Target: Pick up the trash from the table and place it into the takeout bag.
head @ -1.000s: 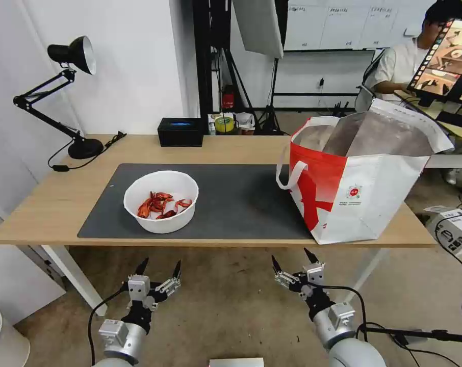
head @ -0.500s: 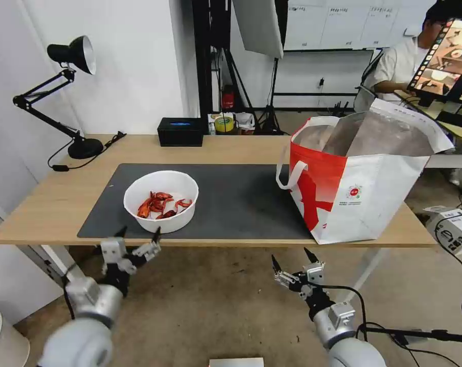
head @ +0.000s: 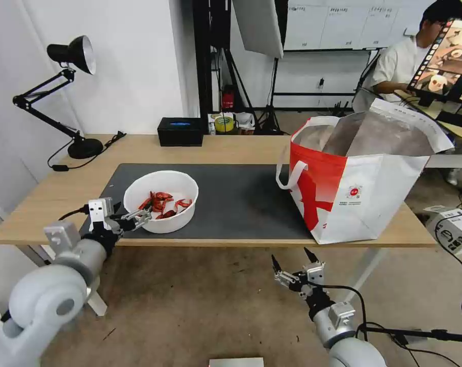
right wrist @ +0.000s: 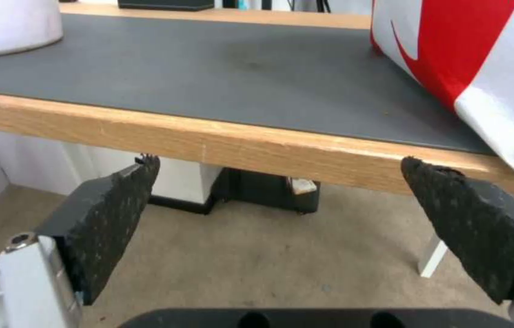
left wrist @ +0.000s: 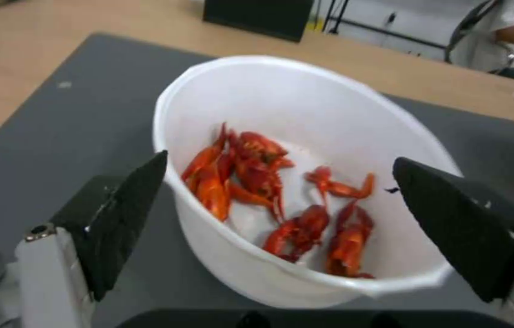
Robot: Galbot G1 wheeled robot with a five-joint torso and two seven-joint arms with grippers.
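Lower left, we see the left gripper point(head: 130, 218) reaching level over the table point(head: 231, 148) edge, fingers spread beside one white bowl of crayfish shells point(head: 161, 201). Lower centre, right gripper point(head: 293, 261) hangs spread below the edge. Right: one takeout bag point(head: 358, 188).

bowl point(head: 161, 201): 1 | takeout bag point(head: 363, 178): 1 | lamp point(head: 62, 92): 1 | black box point(head: 180, 131): 1 | shells point(left wrist: 269, 200): roughly 6

We see a black desk lamp point(head: 70, 56) at the far left corner and a black rectangular box point(head: 180, 132) along the back edge.
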